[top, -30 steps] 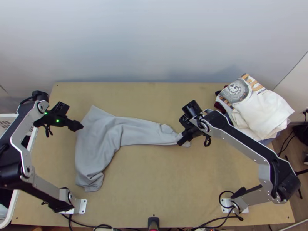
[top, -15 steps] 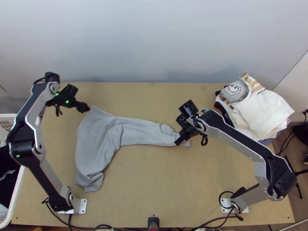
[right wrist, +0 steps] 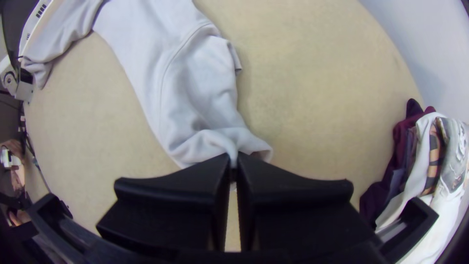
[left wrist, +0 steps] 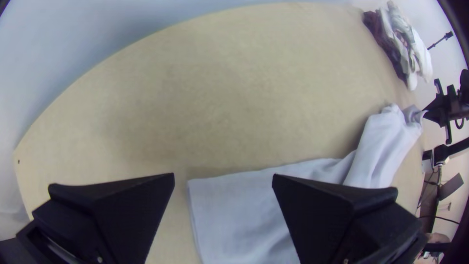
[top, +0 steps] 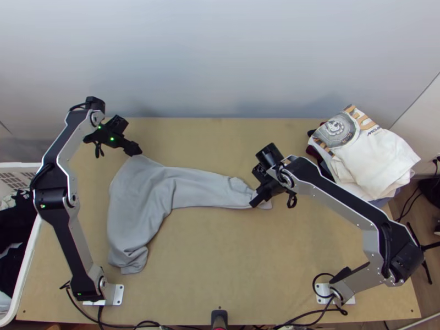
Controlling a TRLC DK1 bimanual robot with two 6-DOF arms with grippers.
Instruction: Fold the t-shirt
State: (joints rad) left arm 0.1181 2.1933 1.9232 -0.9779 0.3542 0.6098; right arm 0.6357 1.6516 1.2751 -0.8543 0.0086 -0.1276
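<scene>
The light grey t-shirt point(top: 144, 192) lies bunched in a bent strip, its wide part at the left and a narrow part running right. My left gripper point(top: 135, 150) is at the shirt's upper left corner. In the left wrist view my left gripper point(left wrist: 223, 182) stands open above the shirt's corner point(left wrist: 234, 210), one finger over cloth, the other over bare wood. At the strip's right end is my right gripper point(top: 256, 201). The right wrist view has my right gripper point(right wrist: 233, 164) shut on a pinch of the shirt's end point(right wrist: 195, 112).
A pile of folded clothes point(top: 374, 159), white on top, is at the table's back right. A white basket point(top: 27, 258) with dark clothes stands at the left edge. Bare wood point(top: 247, 258) lies in front of the shirt's strip.
The left arm has swung toward the back and to the right, bringing its gripper from the shirt's left side to its upper corner. My right gripper has shifted slightly left; the shirt looks nearly unchanged.
</scene>
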